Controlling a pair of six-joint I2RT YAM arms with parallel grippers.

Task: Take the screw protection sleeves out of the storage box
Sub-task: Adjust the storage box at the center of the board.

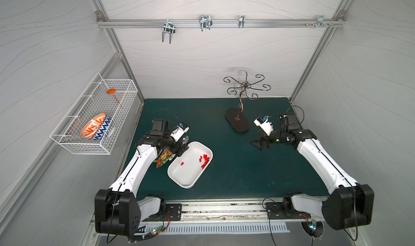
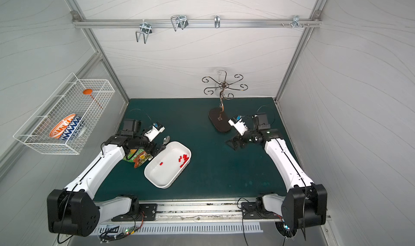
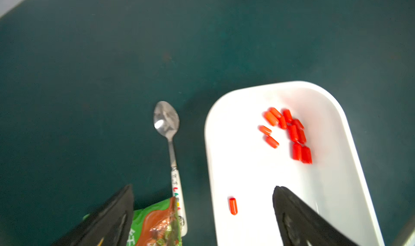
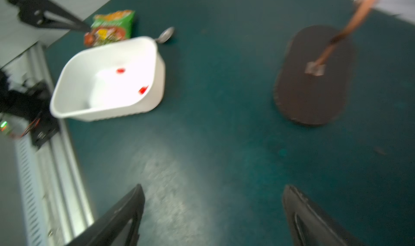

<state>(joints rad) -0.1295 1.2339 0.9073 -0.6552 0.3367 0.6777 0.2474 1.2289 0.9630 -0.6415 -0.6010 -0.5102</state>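
**Left fingers (image 3: 294,213) and right fingers (image 4: 310,222) spread wide, nothing picked**

Left pair empty. It straddles the wall of the storage box (image 1: 179,177) at the box's upper-left corner in both top views. One finger is over the white floor, the other outside above a snack packet (image 1: 164,160).

Right pair also apart and empty, over bare desk (image 1: 235,166) at right of frame, near the hook stand (image 1: 237,121).

Box sits lower centre. Red sleeves (image 1: 204,159) are heaped by its right-hand wall, with one stray (image 1: 182,164) alone mid-floor. None seen out on the desk.

Reads as the approach to a first pick. Next move calls for both left fingers inside the wall, down to the floor, and a fine pinch on the stray. It is tiny and likely to roll.
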